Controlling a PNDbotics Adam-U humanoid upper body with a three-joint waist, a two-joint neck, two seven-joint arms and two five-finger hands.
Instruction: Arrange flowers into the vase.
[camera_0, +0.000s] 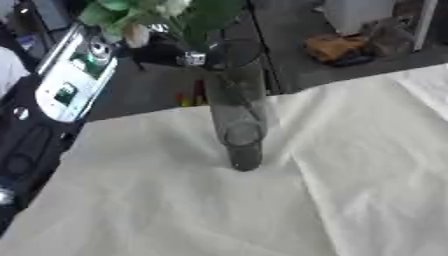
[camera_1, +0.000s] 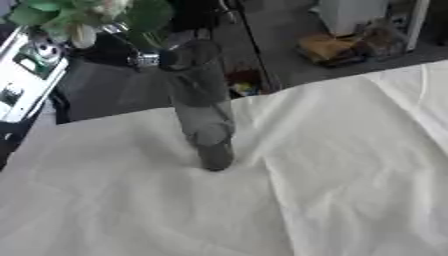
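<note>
Black and silver, the left hand (camera_0: 166, 54) sits at the vase's mouth, but whether its fingers close on the stems cannot be told; the right hand is out of sight. The flowers (camera_0: 153, 15), green leaves and pale blooms, hang above the rim. The tall clear glass vase (camera_0: 234, 117) stands on the white tablecloth (camera_0: 175, 210). Glass looks slippery, fragile and tippy; the stems look light and bendable, best held low.

head stereo pair, looking down, vase (camera_0: 238, 120) shared, close
</note>
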